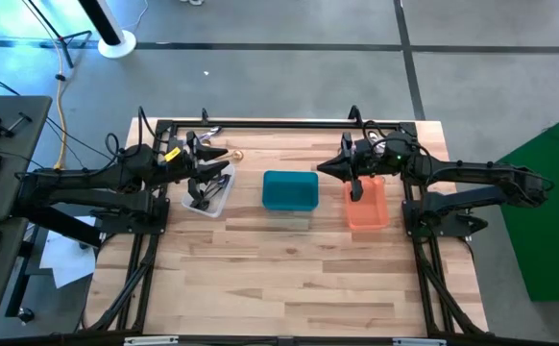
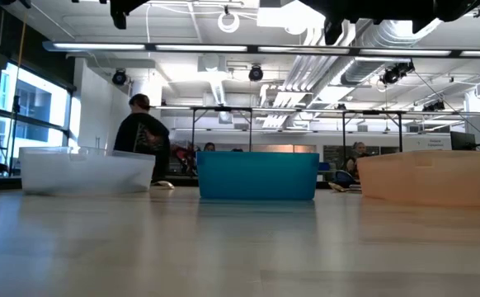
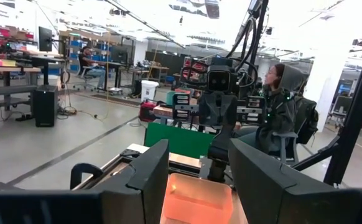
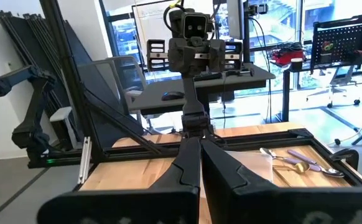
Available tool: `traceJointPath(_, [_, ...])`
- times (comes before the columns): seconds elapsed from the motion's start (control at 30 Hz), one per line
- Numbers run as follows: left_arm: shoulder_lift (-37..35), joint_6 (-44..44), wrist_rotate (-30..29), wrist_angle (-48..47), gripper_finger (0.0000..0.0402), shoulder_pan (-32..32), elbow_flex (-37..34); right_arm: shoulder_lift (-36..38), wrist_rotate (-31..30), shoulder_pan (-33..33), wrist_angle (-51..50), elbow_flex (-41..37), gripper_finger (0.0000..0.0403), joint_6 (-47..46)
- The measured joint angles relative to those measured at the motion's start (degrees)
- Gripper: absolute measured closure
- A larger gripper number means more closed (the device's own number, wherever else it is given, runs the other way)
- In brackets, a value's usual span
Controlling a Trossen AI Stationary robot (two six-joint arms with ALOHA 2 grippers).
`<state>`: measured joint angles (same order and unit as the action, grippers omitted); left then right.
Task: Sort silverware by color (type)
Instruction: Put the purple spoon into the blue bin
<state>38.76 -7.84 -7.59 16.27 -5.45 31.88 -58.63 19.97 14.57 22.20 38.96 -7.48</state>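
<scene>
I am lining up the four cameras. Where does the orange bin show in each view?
High view: orange bin right of centre, under the right pincer.
Low view: far right.
Left wrist view: bottom centre, between the fingers.
Right wrist view: not in it.
Shared landmark: the teal bin beside it.

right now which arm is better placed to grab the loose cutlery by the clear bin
Left. Its open gripper hovers beside the loose cutlery near the clear bin; the right gripper, shut, sits over by the orange bin.
</scene>
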Motion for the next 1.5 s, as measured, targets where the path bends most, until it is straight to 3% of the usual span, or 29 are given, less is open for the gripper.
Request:
traceJointPath(0.63, [0.0, 0.1, 0.0, -0.2, 0.0249, 0.0, 0.0, 0.0, 0.0, 0.0, 0.0, 0.0, 0.0403, 0.0])
traceJointPath(0.73, [0.0, 0.1, 0.0, -0.3, 0.0278, 0.0, 0.0, 0.0, 0.0, 0.0, 0.0, 0.0, 0.0403, 0.0])
traceJointPath(0.93, [0.0, 0.9, 0.0, -0.7, 0.0389, 0.0, 0.0, 0.0, 0.0, 0.0, 0.0, 0.0, 0.0403, 0.0])
traceJointPath(1.5, [0.0, 1.0, 0.0, -1.5, 0.0401, 0.0, 0.0, 0.0, 0.0, 0.0, 0.0, 0.0, 0.0403, 0.0])
